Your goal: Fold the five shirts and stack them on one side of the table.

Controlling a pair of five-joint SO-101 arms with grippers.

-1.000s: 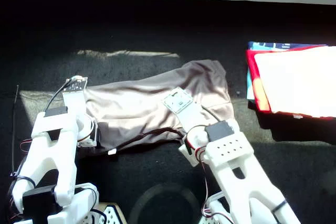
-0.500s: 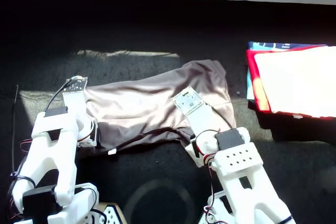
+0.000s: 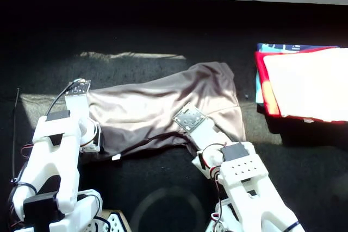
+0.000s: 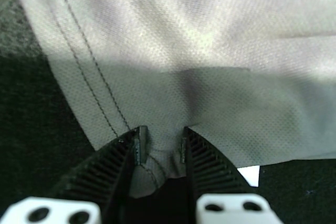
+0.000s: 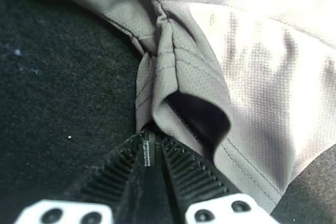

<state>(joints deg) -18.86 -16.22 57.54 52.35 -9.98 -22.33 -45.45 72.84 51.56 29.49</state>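
Near edge: the left gripper [image 4: 161, 135] holds its jaws narrow, with a pinch of the stitched hem of the grey shirt [image 3: 163, 107] between them. The right gripper [image 5: 152, 136] has its jaws almost together on a bunched, rolled-over fold of the same shirt's lower edge. In the high view the left gripper [image 3: 80, 92] sits at the shirt's left end and the right gripper [image 3: 190, 118] at its near edge, towards the right.

Middle: the grey shirt lies spread and creased across the dark table [image 3: 163, 25], reaching from one gripper to the other. Its near edge is rumpled and no clean fold is made.

Far right: a stack [image 3: 307, 82] of flat folded garments rests well apart from the grey shirt, white on top, red beneath and a blue edge below.

Progress, as judged: the stack shows three colours, so at least three shirts appear folded and placed, though the exact count cannot be told. The grey shirt is in hand and not yet folded. It has yet to be folded and carried to the stack, and any fifth shirt is unaccounted for
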